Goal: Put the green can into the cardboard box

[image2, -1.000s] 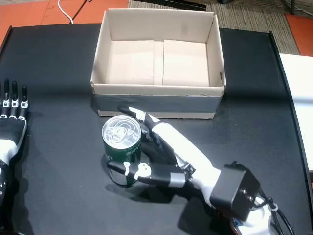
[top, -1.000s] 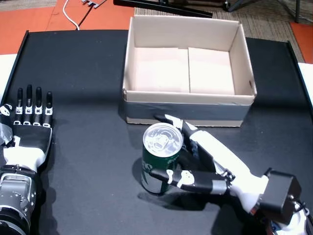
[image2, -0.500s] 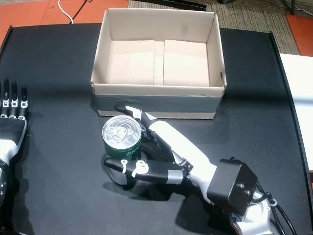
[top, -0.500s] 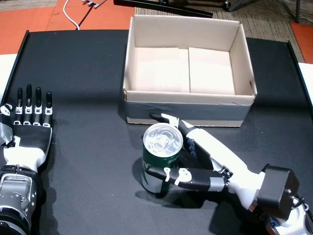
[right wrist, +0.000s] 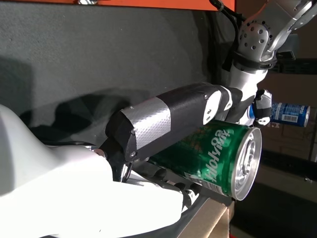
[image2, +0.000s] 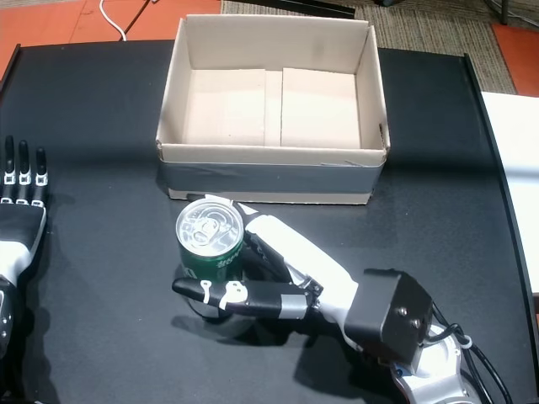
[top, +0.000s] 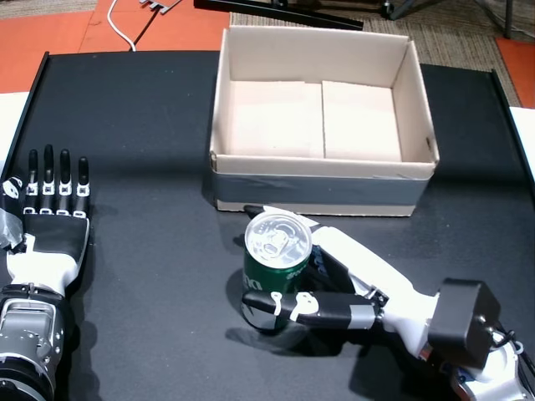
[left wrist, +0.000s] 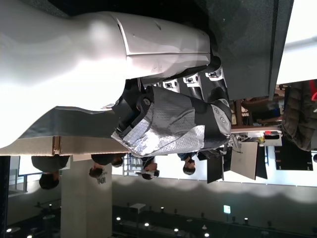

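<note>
The green can (top: 277,242) (image2: 209,231) stands upright on the black table (top: 142,150), just in front of the cardboard box (top: 322,171) (image2: 269,172), whose inside is bare. My right hand (top: 351,276) (image2: 295,269) reaches in from the right and brackets the can: the thumb lies across its near side, the straight fingers run behind it. In the right wrist view the taped thumb of that hand (right wrist: 148,129) rests against the can (right wrist: 218,153). My left hand (top: 50,225) (image2: 21,210) (left wrist: 168,119) lies flat at the table's left edge, fingers spread and holding nothing.
A white cable (top: 121,29) trails over the orange floor beyond the table's far left corner. A black bar (top: 276,12) lies behind the box. A blue can (right wrist: 290,114) shows far off in the right wrist view.
My right hand has slid further left around the can, so the thumb now reaches past the can's left side. The can, the box and the left hand have stayed put.
</note>
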You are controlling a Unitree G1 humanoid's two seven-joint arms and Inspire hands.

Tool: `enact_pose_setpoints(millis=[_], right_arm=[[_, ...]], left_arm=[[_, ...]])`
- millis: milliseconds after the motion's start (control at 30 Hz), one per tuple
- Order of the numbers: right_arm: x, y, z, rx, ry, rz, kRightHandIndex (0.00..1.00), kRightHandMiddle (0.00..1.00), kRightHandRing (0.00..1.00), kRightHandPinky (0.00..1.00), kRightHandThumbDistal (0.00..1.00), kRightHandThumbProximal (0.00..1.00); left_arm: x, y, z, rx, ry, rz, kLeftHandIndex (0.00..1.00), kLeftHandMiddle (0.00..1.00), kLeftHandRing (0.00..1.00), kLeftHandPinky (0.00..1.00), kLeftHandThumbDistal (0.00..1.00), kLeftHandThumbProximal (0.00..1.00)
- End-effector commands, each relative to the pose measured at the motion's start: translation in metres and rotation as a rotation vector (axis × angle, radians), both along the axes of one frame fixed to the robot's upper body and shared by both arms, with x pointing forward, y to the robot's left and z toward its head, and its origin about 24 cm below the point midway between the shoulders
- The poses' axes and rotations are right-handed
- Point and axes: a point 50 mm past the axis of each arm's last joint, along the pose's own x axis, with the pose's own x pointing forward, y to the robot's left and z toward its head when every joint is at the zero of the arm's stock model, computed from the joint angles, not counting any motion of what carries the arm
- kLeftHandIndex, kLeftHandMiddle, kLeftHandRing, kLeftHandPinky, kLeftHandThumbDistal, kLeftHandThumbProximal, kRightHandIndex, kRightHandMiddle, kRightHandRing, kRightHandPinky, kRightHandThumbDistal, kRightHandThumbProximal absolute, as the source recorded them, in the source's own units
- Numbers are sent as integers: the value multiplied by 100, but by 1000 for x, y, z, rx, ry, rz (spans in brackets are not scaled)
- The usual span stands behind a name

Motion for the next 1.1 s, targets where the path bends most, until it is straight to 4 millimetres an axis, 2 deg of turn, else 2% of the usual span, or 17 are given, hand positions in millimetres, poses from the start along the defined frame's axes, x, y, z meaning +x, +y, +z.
enact_pose_setpoints(millis=[0,233,300,333,367,400,433,500,533,600,633,667,733,900,1000,1033,1067], right_arm=[[1,7,0,-12,10,14,96,93,89,100,100,53],[6,23,3,-23,18,43,100,92,86,100,100,54],[8,26,5,-14,18,45,96,86,81,96,100,53],[9,27,6,-11,16,38,92,82,78,92,100,47],[9,28,6,-5,9,23,86,76,73,86,91,40],[9,29,6,-2,2,11,81,72,69,80,90,38],[9,29,6,2,-3,-2,71,64,63,71,76,33],[9,30,6,-3,-17,-28,33,35,37,45,45,27],[9,30,6,-13,-31,-40,23,27,28,35,37,28],[9,31,4,-69,-72,-53,10,13,16,25,15,43],[8,31,4,-94,-93,-57,5,10,13,22,16,55],[7,31,3,-113,-109,-60,2,7,11,19,11,62],[6,30,2,-134,-128,-64,0,3,7,15,1,67],[5,29,2,-130,-141,-66,0,1,4,12,0,71],[6,28,2,-127,-137,-67,0,0,3,13,7,80],[6,27,2,-127,-135,-68,0,0,3,13,7,80],[6,27,3,-123,-130,-69,0,0,3,13,3,77]], left_arm=[[-18,-9,-25,-34,120,-11,52,53,63,73,0,49],[-18,-9,-26,-31,129,-10,50,51,61,73,0,51],[-17,-9,-25,-33,131,-8,51,52,61,73,0,51],[-17,-10,-25,-34,132,-7,51,52,62,73,0,51],[-17,-10,-25,-36,130,-7,52,54,64,75,0,52],[-17,-10,-25,-37,127,-7,53,54,64,76,0,52],[-17,-10,-25,-36,128,-8,51,53,63,75,0,52],[-17,-10,-25,-37,129,-6,50,52,62,73,1,51],[-17,-10,-25,-36,132,-5,50,51,61,72,0,51],[-16,-10,-24,-33,133,-8,50,52,62,73,0,52],[-16,-10,-25,-32,130,-9,51,52,61,74,0,53],[-17,-10,-25,-32,126,-10,51,52,62,74,0,54],[-17,-10,-25,-37,118,-7,51,53,63,74,0,51],[-17,-10,-25,-38,124,-7,51,52,62,75,0,48],[-17,-10,-25,-40,125,-3,50,52,63,75,0,48],[-17,-10,-25,-42,125,-2,50,52,63,75,0,48],[-17,-10,-25,-43,123,-1,51,53,63,75,0,49]])
